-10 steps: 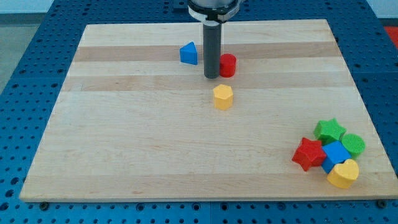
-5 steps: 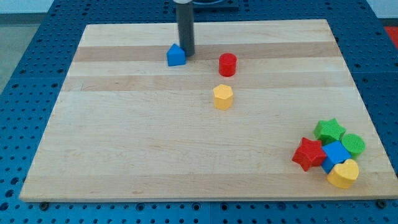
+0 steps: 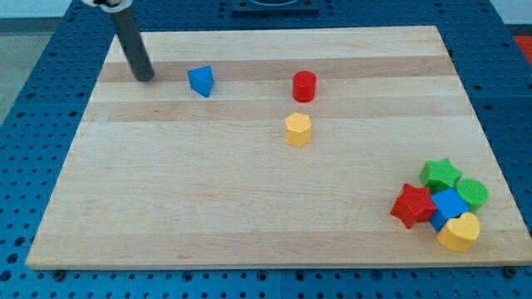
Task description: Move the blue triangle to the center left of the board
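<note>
My tip (image 3: 145,78) sits near the table's (image 3: 249,216) upper-left corner, apart from the blue triangle (image 3: 200,80), which lies just to its right in the view. There is no hand here, only a bare rod, so nothing is grasped. The triangle looks small, light and hard; it likely slides easily and may spin off a corner, so push a flat face from the top-right side.

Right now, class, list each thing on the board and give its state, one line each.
my tip: on the board, left of the blue triangle, not touching it
blue triangle: free, upper left area
red cylinder: alone
yellow hexagon: alone
red star, green star, green cylinder, blue block, yellow heart: clustered
</note>
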